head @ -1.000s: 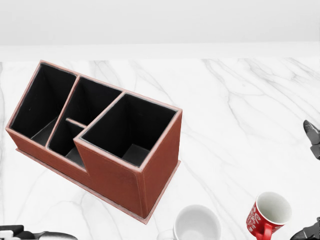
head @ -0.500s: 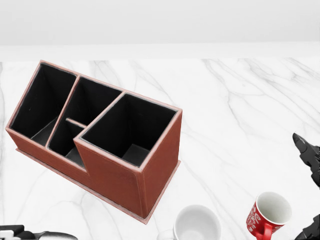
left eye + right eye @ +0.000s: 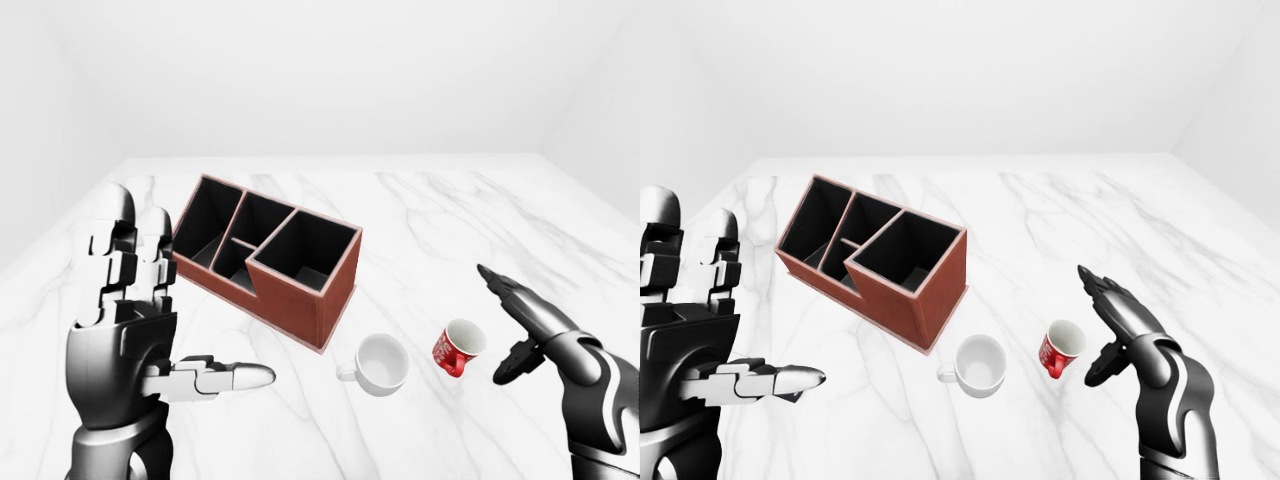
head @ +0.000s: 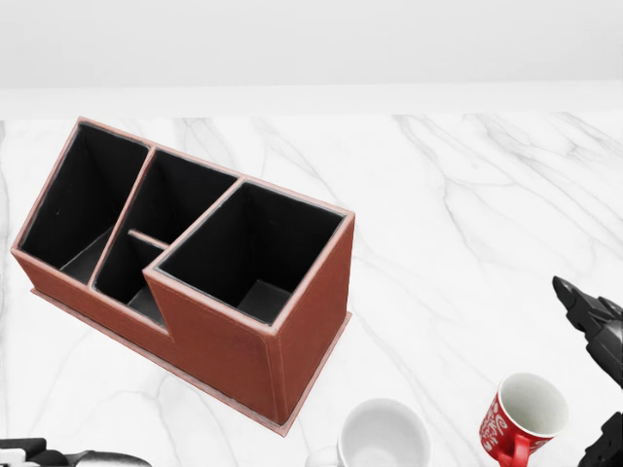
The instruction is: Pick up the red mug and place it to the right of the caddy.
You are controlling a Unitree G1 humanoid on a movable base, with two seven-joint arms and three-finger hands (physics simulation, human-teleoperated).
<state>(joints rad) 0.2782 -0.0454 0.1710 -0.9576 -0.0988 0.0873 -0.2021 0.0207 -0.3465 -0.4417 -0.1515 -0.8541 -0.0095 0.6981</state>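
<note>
The right hand has moved in toward the red mug, fingers together and thumb apart, just right of it (grasp not yet made). The mug stands on the counter, right of a white mug. The caddy looks empty. The left hand hangs open.

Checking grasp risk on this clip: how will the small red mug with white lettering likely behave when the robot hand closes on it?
The red mug stands upright on the white marble table, so a sideways nudge probably slides or tips it. Its glossy wall looks rigid but likely slippery. The open right robot hand stands beside it, not touching.
</note>
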